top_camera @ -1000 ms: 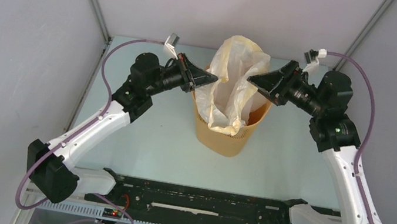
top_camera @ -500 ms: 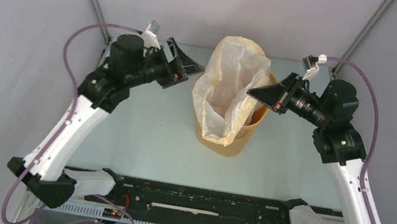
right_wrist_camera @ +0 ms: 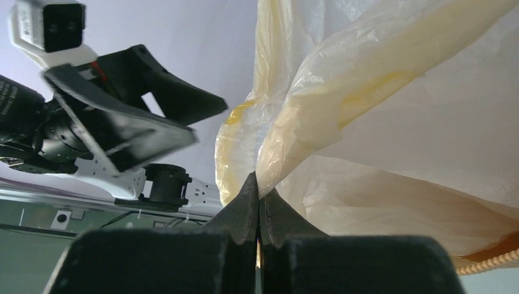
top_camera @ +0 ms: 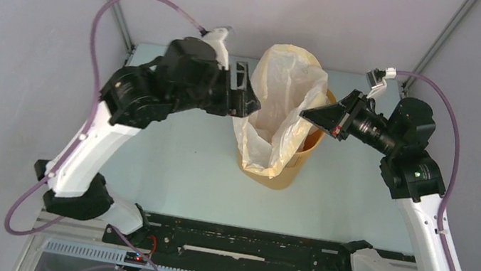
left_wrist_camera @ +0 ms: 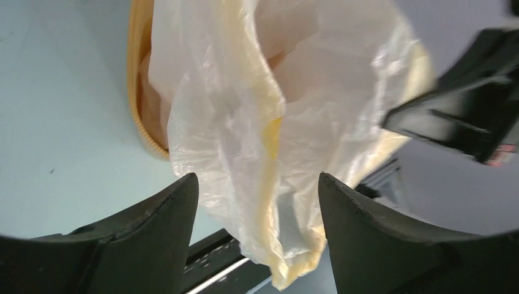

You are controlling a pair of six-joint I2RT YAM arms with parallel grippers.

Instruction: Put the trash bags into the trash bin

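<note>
Now the right gripper (top_camera: 307,114) pinches the trash bag (top_camera: 281,84) between its fingers, the left gripper (left_wrist_camera: 257,184) is spread wide before the bag, which sits half in the trash bin (top_camera: 275,173) and likely needs tucking down next.

Soft, even light falls from above in the top view. The surface (top_camera: 190,164) carries only faint, diffuse shadows beside the bin (top_camera: 275,173). The left arm (top_camera: 172,89), upper left of centre, is smeared by motion blur, while everything else there is sharp. The translucent bag (top_camera: 286,88) glows pale cream.

In the left wrist view the left gripper (left_wrist_camera: 257,184) along the bottom is dark and out of focus, the lower corners curve to black, and the right gripper (left_wrist_camera: 398,119) at the right edge is blurred.

In the right wrist view the left gripper, upper left, is streaked, and the bag washes out toward the upper right.
</note>
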